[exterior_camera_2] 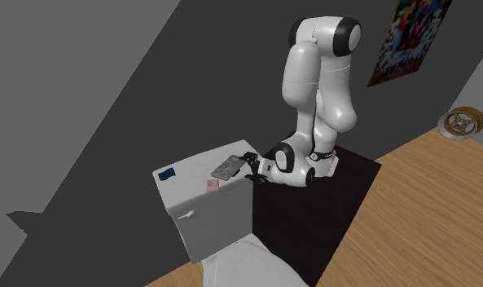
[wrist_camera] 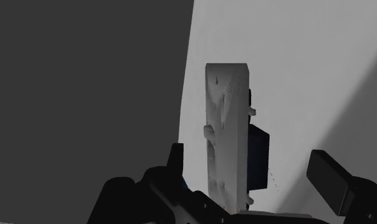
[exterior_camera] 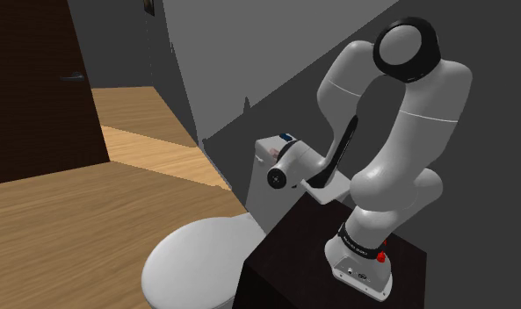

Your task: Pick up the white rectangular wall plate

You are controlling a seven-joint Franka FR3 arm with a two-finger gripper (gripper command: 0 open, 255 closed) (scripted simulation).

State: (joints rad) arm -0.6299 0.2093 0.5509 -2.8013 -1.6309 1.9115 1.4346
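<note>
**Grey-white plate between spread fingers on the toilet tank**

Arm pose: the base sits on the dark stand (exterior_camera_2: 345,175). The white links rise nearly upright to a black-capped joint at the top, then fold back down on themselves. The wrist ends low, just above the stand's edge. In the second exterior view the hand lies close to level and points toward that view's left, over the top of the toilet tank (exterior_camera_2: 219,216).

Gripper (exterior_camera_2: 247,163): the fingers (wrist_camera: 330,178) stand apart, open. In the wrist view one finger is well off to one side of the plate and the other is nearer it. Neither is seen touching the plate.

Wall plate (exterior_camera_2: 226,168): it lies flat on the tank's top near the edge that faces the stand, directly ahead of the hand. In the wrist view it runs lengthwise away from the gripper, between the two fingers.

Also on the tank's top: a small blue item (exterior_camera_2: 168,173) near the far corner and a small pink item (exterior_camera_2: 210,187) near the front edge, both apart from the plate. The white toilet lid (exterior_camera: 197,255) sits below the tank.
</note>
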